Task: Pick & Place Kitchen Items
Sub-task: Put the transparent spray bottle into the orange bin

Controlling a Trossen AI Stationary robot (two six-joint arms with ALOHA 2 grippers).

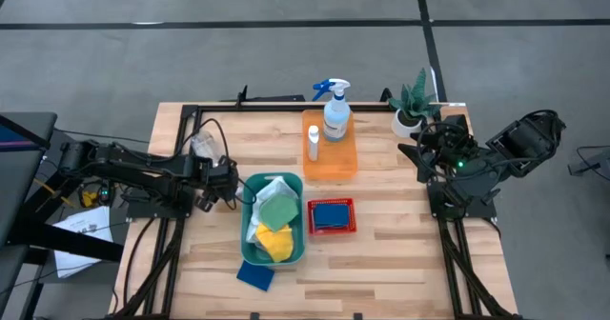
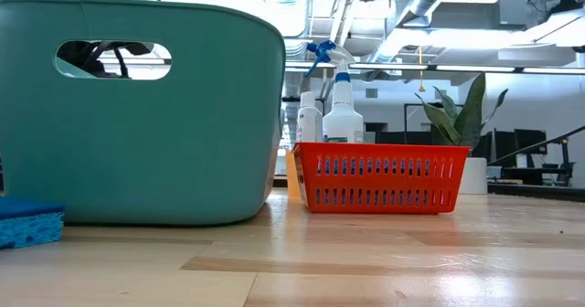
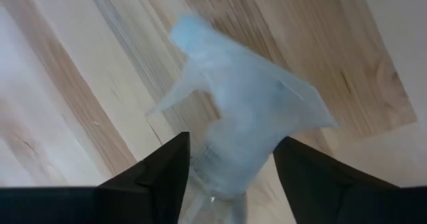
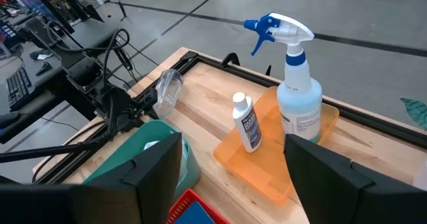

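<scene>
Left pincer is closing on clear spray bottle, long axis tilted, trigger head downward

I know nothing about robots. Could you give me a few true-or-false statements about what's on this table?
1. The red basket holds a blue sponge. True.
2. The plant stands in the orange tray. False: it stands on the table beside the tray.
3. The teal bin is empty. False: it holds white, green and yellow cloths.
4. The left gripper has a clear spray bottle between its fingers. True.
5. The right gripper holds the small white bottle. False: it is open and empty, and that bottle stands in the tray.
</scene>
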